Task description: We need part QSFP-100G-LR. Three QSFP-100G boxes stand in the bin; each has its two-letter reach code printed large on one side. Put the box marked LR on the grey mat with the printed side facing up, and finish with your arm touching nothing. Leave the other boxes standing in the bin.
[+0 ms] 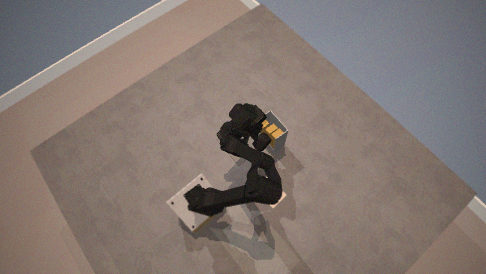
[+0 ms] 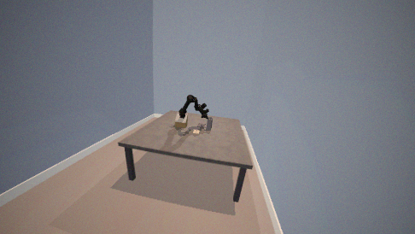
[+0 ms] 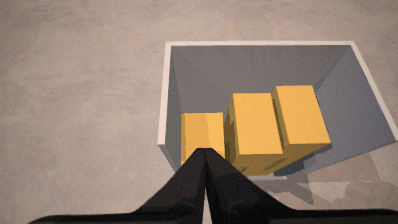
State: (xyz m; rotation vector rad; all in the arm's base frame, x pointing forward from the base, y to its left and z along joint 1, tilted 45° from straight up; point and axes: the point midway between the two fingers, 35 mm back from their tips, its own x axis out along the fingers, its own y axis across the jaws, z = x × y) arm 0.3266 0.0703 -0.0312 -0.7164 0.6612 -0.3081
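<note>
Jaws, shut on nothing, point over the bin (image 1: 286, 132) (image 2: 209, 124) (image 3: 162, 100) from a bent arm (image 1: 264, 190) (image 2: 190, 98).

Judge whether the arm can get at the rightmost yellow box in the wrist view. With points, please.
Probably yes: the bin (image 1: 283, 138) (image 2: 209, 124) (image 3: 260, 44) is open above that box (image 3: 302, 115), though the shut jaws would need opening first.

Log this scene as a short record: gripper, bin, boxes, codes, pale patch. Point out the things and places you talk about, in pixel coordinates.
gripper: shut, nothing held; fingertips (image 1: 262, 140) (image 2: 206, 116) overlap the left box in the wrist view; contact cannot be told
bin: grey, open-topped (image 1: 283, 138) (image 2: 209, 124) (image 3: 260, 43)
boxes: three, orange-yellow (image 1: 274, 131) (image 3: 257, 125), side by side in the bin
reach codes: none readable
pale patch: on the table (image 1: 350, 145) (image 2: 171, 143), partly under the arm in the top view (image 1: 280, 201) (image 2: 195, 131)
</note>
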